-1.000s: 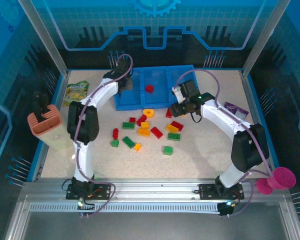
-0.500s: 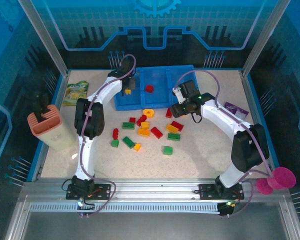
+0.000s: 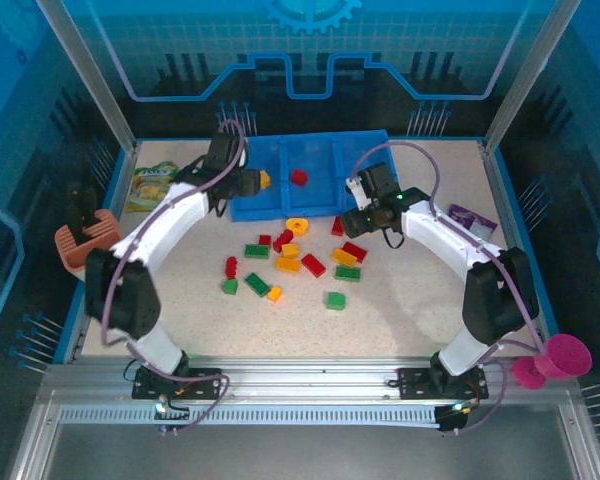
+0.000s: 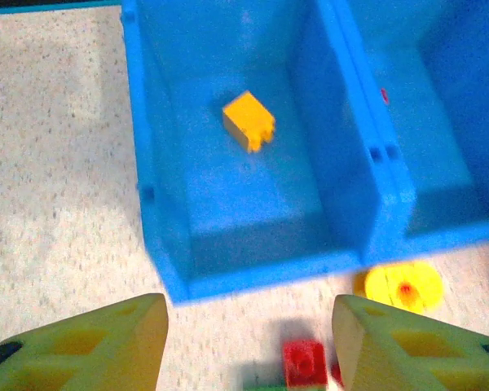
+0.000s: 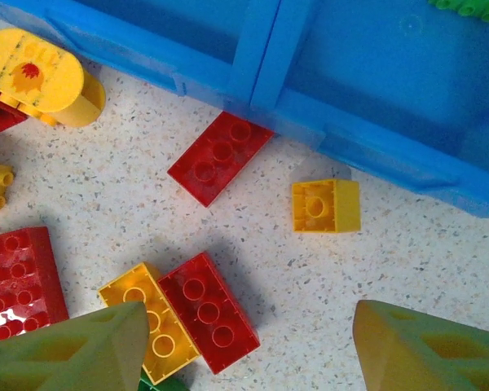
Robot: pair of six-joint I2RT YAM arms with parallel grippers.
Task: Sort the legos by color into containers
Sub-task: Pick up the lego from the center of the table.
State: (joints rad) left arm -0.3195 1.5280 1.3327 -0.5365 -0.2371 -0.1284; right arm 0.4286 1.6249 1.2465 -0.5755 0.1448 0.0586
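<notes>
Left claw [image 4: 248, 330] spread; yellow brick [image 4: 248, 120] inside tray [image 4: 261, 273] left compartment

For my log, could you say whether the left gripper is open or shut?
Open: the left gripper has its fingers wide apart, gripping nothing.

A crinkly green snack packet [image 3: 152, 186] lies in the far-left corner of the speckled beige tabletop [image 3: 400, 310]. A salmon ribbed plastic holder [image 3: 78, 245] sits at the left edge, a small purple packet [image 3: 473, 217] lies toward the right, and a pink plastic cup [image 3: 564, 355] rests beyond the near-right corner.
</notes>
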